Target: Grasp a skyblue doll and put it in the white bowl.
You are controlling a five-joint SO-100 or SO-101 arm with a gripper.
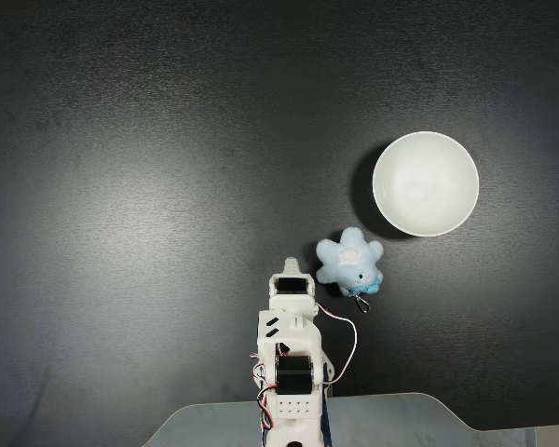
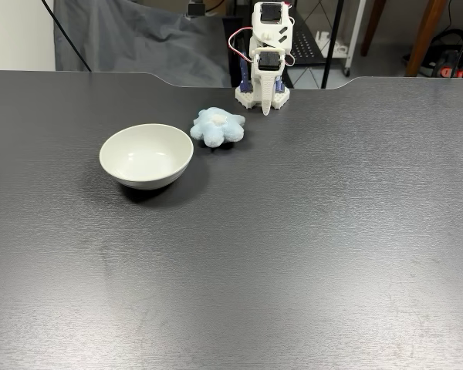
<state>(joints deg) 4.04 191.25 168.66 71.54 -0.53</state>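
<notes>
Fluffy lobed skyblue doll beside glossy white bowl

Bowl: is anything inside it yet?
Empty. The bowl shows only smooth white inside, and the doll lies on the table beside it.

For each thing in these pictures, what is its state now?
skyblue doll: lying on the table, free, outside the bowl.
white bowl: upright, empty.
gripper: pointing down beside the doll, holding nothing; shut.
table: dark, bearing both things.
</notes>
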